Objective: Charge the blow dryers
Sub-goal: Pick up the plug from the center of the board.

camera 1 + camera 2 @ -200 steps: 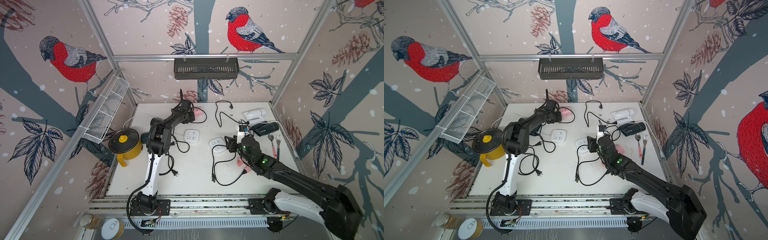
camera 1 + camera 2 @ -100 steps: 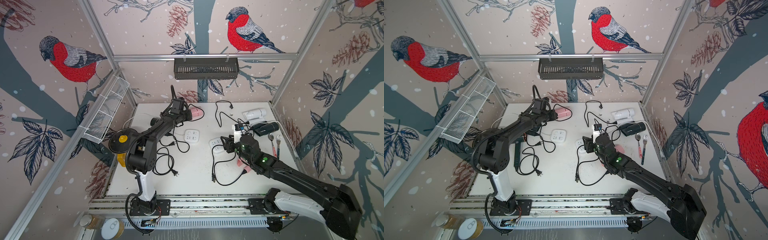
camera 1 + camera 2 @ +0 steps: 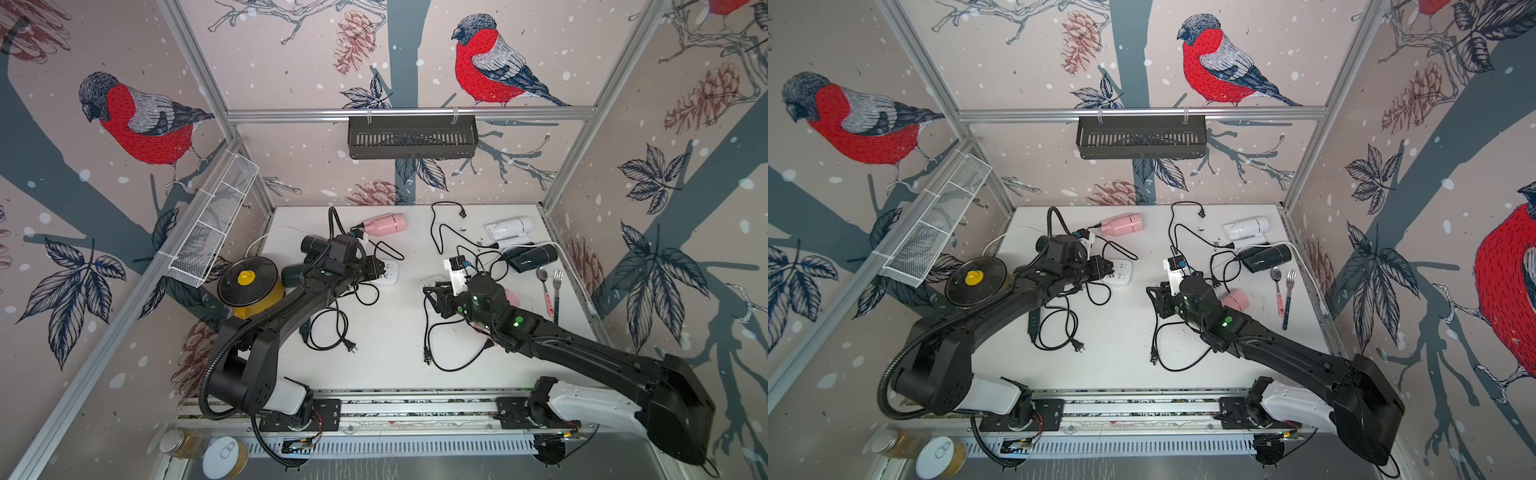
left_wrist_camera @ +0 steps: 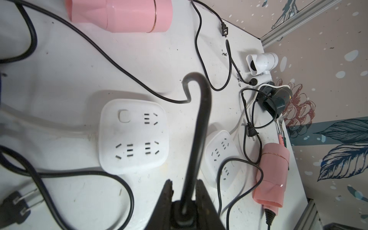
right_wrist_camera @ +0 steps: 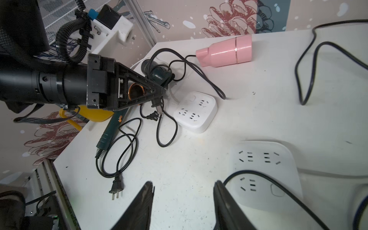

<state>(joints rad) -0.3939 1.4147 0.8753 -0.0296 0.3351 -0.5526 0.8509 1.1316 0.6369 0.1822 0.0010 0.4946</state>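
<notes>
**Left gripper draws a cord back to the strip**

The left gripper (image 4: pixel 184 182) was clamped on a black cord (image 4: pixel 199 123), which rose from between its jaws and looped ahead of it, what looked like its plug (image 5: pixel 156 104) hanging just under the tips. A second earlier it had been stretched out by the far pink dryer (image 3: pixel 384 224). It had since drawn back and hung over the nearer power strip (image 4: pixel 133 135), whose sockets lay empty just below. That suggested plugging in was close, though no dryer looked connected yet.

The right gripper (image 5: pixel 183 185) stood with jaws apart and empty, having slid slightly sideways to the edge of the second power strip (image 5: pixel 262 169). A loose cord (image 5: pixel 258 173) ran just beside one finger, and the other pink dryer (image 3: pixel 1235 299) lay behind its wrist. Off to its far side sat the white dryer (image 3: pixel 509 228) and a black dryer (image 3: pixel 534 257).

The white table (image 3: pixel 386 365) was scuffed and strewn with cords, a yellow pot (image 3: pixel 259 305) beside the left arm, bullfinch-printed walls (image 3: pixel 498 62) all round.
</notes>
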